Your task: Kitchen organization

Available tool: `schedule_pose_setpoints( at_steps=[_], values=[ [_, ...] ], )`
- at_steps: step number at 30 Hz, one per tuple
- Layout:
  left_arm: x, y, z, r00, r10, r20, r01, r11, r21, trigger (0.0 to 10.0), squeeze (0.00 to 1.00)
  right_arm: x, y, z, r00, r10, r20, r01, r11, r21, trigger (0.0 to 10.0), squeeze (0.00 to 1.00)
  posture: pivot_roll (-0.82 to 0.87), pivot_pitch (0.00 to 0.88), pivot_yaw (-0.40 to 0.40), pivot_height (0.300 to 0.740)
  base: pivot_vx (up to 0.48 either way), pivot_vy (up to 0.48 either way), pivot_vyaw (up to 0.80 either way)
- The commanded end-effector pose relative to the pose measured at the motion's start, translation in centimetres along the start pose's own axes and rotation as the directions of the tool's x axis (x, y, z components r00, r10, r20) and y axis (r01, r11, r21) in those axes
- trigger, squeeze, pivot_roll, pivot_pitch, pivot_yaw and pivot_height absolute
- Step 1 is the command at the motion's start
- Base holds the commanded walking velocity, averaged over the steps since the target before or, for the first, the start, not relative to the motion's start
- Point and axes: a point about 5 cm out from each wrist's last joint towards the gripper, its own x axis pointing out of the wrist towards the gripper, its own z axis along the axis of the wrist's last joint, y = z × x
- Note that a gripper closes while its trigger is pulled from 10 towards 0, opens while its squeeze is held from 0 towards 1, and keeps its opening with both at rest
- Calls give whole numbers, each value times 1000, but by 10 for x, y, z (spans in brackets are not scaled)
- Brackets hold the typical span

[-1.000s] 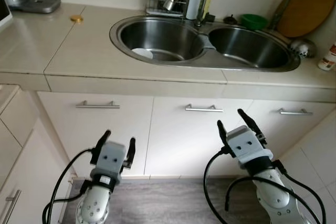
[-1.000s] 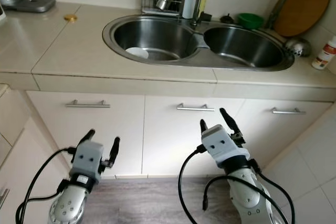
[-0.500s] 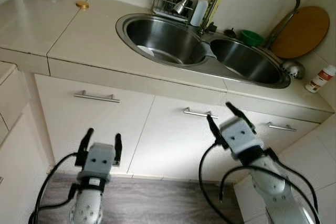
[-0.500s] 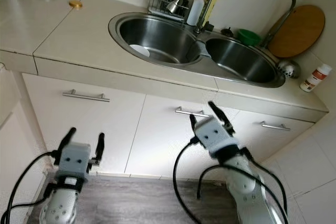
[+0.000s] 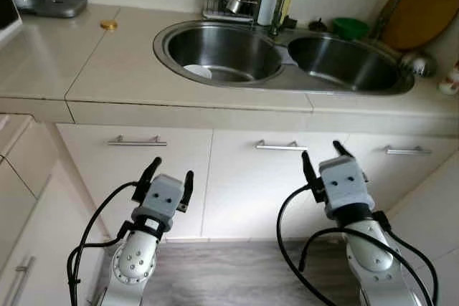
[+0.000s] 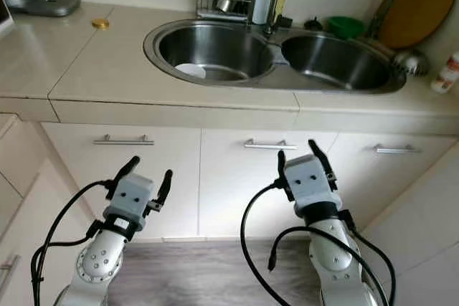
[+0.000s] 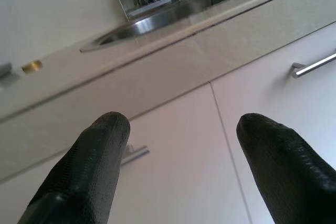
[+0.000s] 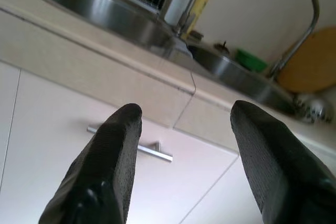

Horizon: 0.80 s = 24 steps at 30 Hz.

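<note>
Both tools, left tool [image 5: 169, 175] and right tool [image 5: 321, 158], stay spread and empty; right arm has kept about the same height.

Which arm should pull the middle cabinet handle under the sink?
Probably the right. The right gripper sits open just below the middle handle, facing it; the left gripper is under the left handle.

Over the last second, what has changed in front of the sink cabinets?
Mostly the camera swung, so the whole scene shifted. The right gripper has drawn back from the middle cabinet handle that it neared half a second ago and now sits at about the same height. The left gripper is still open and empty below the left handle. The white dish in the sink and the gold lid have not moved.
</note>
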Motion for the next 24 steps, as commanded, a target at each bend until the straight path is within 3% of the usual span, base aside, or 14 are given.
schedule_pose_setpoints(
  at_steps=[1, 4, 12, 24],
  values=[
    [4, -5, 2, 999, -49, 7, 49, 999, -19, 10000, 0, -6, -6, 0, 998, -57, -20, 58, 998, 13, 10000, 0, -73, 0, -31, 740, 0, 0, 0],
    [5, -7, 4, 996, -81, 22, 81, 996, -21, 10000, 0, -10, -3, 2, 997, -67, -23, 67, 998, 17, 10000, 0, -78, 0, -15, 740, 0, 0, 0],
    [8, 3, 11, 998, -52, 36, 54, 997, -60, 10000, 0, -5, 0, 5, 999, -30, -11, 30, 1000, 7, 10000, 0, -62, 0, -45, 740, 0, 0, 0],
    [0, -2, 14, 995, -90, 45, 94, 991, -96, 10000, 0, -8, -2, 5, 1000, -9, -17, 9, 1000, -4, 10000, 0, -60, 0, -63, 740, 0, 0, 0]
  ],
)
